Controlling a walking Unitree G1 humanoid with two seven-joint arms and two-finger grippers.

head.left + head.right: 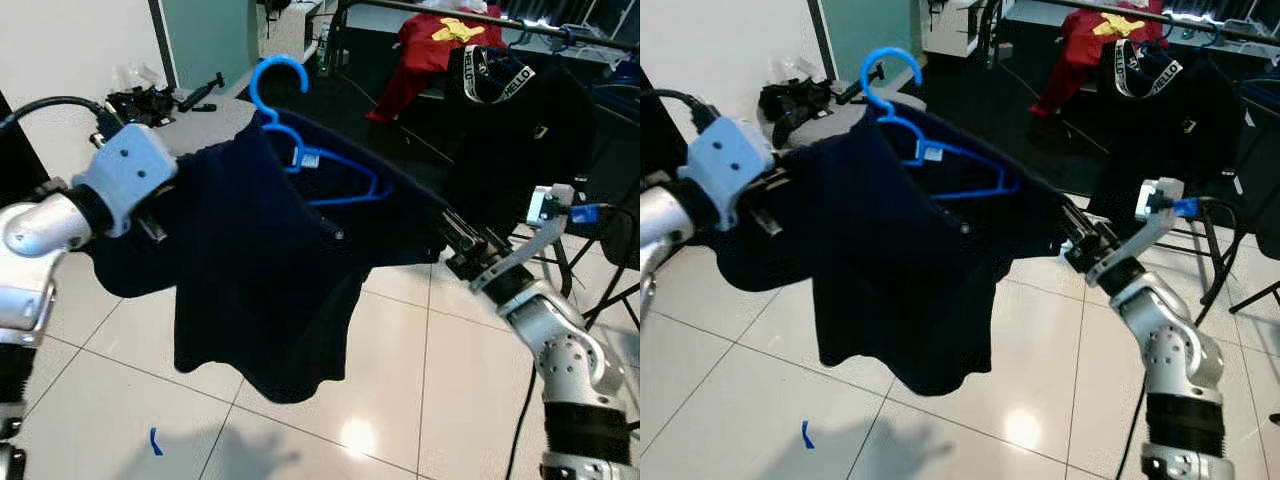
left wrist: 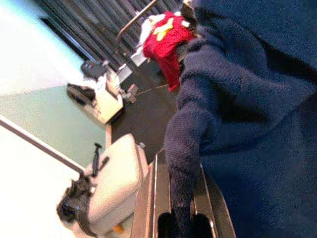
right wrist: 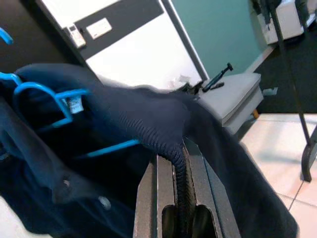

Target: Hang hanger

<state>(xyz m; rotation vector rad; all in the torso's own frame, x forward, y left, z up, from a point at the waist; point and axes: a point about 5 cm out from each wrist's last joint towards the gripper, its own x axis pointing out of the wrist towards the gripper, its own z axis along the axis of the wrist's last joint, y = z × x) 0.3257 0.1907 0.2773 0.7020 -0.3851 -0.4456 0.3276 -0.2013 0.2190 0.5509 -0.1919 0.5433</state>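
White tile floor [image 1: 400,350], clothes rack [image 1: 560,30] w/ dark and red garments at the back. Left end effector [image 2: 181,218] clamped on a fold of the navy sweater [image 1: 260,280]; right end effector [image 3: 181,208] likewise pinched shut on its other shoulder. Sweater stretched btwn both arms, blue hanger [image 1: 300,150] inside the neck, hook up. Step, as I judge it: carrying to the rack. Next: get closer, raise the hook over the rail.
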